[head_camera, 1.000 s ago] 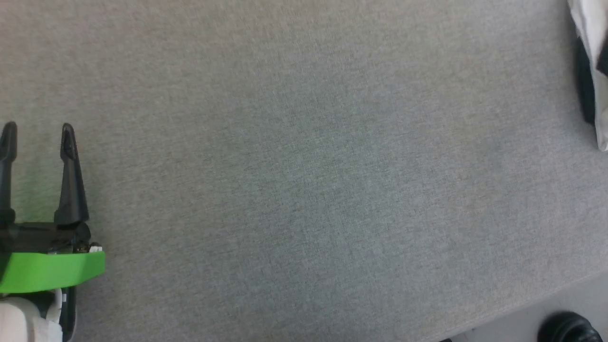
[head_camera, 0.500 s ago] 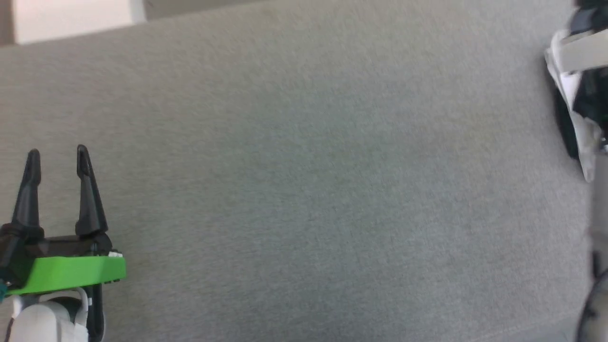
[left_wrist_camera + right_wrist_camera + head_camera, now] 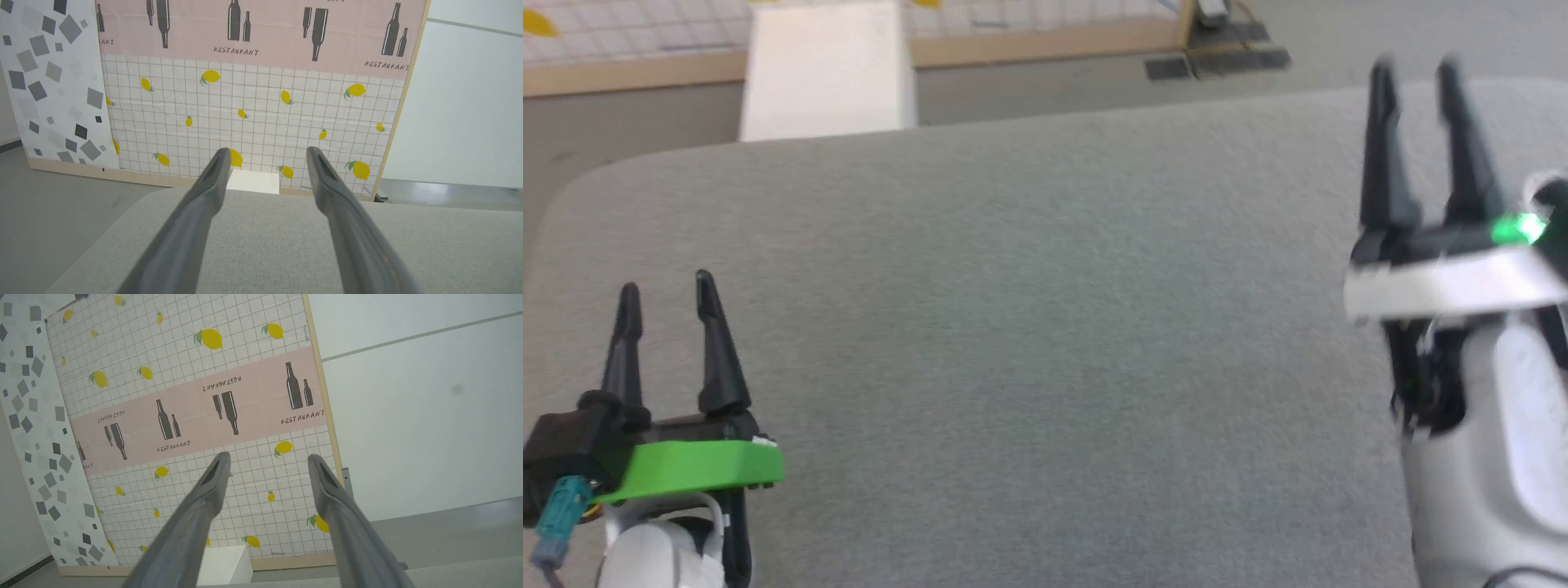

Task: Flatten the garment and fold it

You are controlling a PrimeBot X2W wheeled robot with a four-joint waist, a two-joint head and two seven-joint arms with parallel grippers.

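Head view shows me the left gripper [image 3: 667, 282] over the grey table [image 3: 1045, 327] and the right gripper [image 3: 1414, 64] at the far right, both with fingers spread and empty.

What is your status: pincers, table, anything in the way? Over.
Left pincer open, empty, over grey fabric-covered table. Right pincer open, empty, angled upward. White box stands beyond table's far edge.

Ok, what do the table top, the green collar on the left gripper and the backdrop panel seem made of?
Table top: grey woven fabric or felt, matte, with a fine heathered weave. Green collar on the left gripper: likely plastic, smooth and evenly coloured. Backdrop panel: looks like printed paper or vinyl, faintly creased, on a pale wood frame.
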